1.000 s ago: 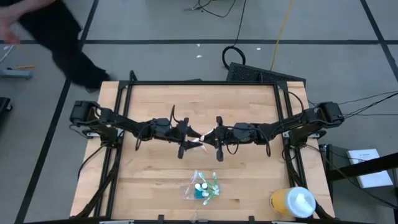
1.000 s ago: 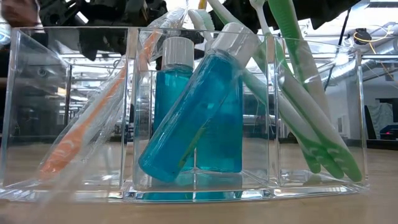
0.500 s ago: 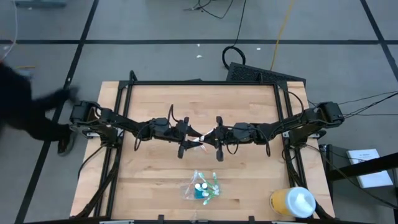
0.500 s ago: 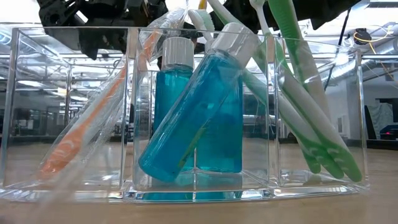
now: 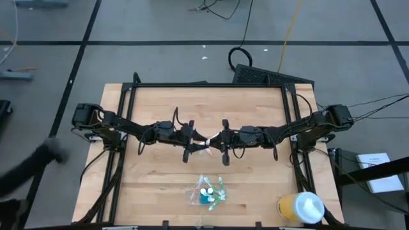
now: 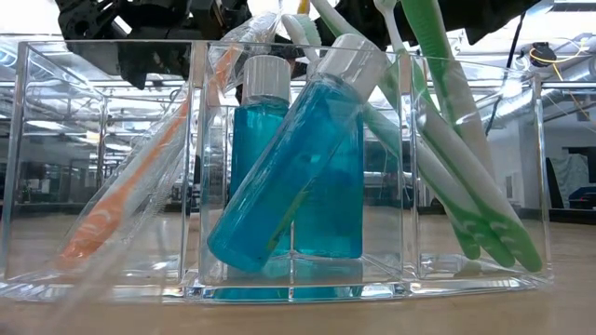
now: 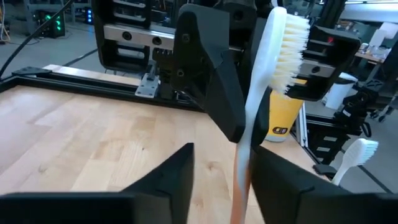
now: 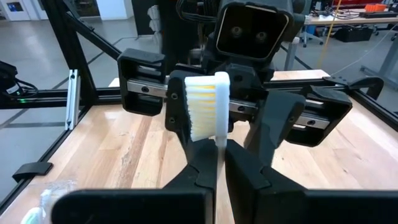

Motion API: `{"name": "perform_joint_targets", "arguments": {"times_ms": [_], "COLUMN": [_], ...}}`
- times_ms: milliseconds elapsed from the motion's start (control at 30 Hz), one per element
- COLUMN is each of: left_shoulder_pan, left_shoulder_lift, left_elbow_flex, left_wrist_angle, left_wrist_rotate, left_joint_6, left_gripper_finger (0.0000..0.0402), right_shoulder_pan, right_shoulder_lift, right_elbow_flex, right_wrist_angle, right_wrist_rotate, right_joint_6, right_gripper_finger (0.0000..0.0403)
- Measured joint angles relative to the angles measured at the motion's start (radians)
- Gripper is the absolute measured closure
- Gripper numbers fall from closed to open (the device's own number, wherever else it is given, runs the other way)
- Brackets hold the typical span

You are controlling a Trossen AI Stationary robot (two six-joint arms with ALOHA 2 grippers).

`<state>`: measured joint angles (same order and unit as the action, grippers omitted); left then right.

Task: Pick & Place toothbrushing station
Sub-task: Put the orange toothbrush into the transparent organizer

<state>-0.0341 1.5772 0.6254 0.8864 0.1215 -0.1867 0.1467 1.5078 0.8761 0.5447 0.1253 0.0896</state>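
Clear plastic holder at the front edge, and a brush handover stalled in mid-air behind it.
The toothbrushing station (image 5: 206, 195) sat untouched on the surface (image 5: 255, 179), near its front edge. Farther back both arms met over the middle, unmoved from a second earlier. The right jaws were pinched tight on a white toothbrush (image 8: 202, 112), while the left jaws stood partly open astride its handle — apparently not yet gripping. The station's own pick hadn't begun.
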Motion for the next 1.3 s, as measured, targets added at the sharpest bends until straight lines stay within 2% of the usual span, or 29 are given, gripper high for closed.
{"name": "perform_joint_targets", "arguments": {"times_ms": [267,400,533,633,700,833,1033,1133,1300], "left_shoulder_pan": [-0.001,-0.001,-0.004,-0.02,-0.043,-0.121,-0.294,-0.379,-0.529], "left_shoulder_lift": [-0.001,-0.001,-0.049,-0.108,-0.155,-0.234,-0.252,-0.248,-0.242], "left_elbow_flex": [0.0,-0.001,-0.002,-0.002,-0.001,0.002,0.001,0.0,0.0], "left_wrist_angle": [0.008,0.047,0.026,-0.001,-0.006,-0.04,-0.048,-0.048,-0.02], "left_wrist_rotate": [0.008,0.008,0.005,0.001,-0.002,0.009,0.006,-0.052,-0.245], "left_joint_6": [-0.007,-0.006,0.005,0.015,0.041,0.083,0.129,0.114,0.06], "left_gripper_finger": [0.0378,0.0376,0.0379,0.0379,0.0379,0.0379,0.0379,0.0379,0.0379], "right_shoulder_pan": [-0.001,-0.001,-0.002,0.001,0.006,0.027,0.055,0.058,0.057], "right_shoulder_lift": [-0.001,-0.004,-0.016,-0.06,-0.102,-0.177,-0.242,-0.276,-0.283], "right_elbow_flex": [0.0,0.0,0.002,0.002,0.001,-0.009,-0.107,-0.148,-0.18], "right_wrist_angle": [-0.006,-0.007,-0.017,-0.069,-0.165,-0.301,-0.174,-0.084,-0.034], "right_wrist_rotate": [0.005,0.006,0.004,0.004,0.001,0.005,0.041,0.09,0.087], "right_joint_6": [0.0,0.001,0.003,0.004,0.004,0.04,0.042,0.029,0.029], "right_gripper_finger": [0.0395,0.0387,0.0363,0.0343,0.0332,0.0318,0.0313,0.0312,0.0314]}}
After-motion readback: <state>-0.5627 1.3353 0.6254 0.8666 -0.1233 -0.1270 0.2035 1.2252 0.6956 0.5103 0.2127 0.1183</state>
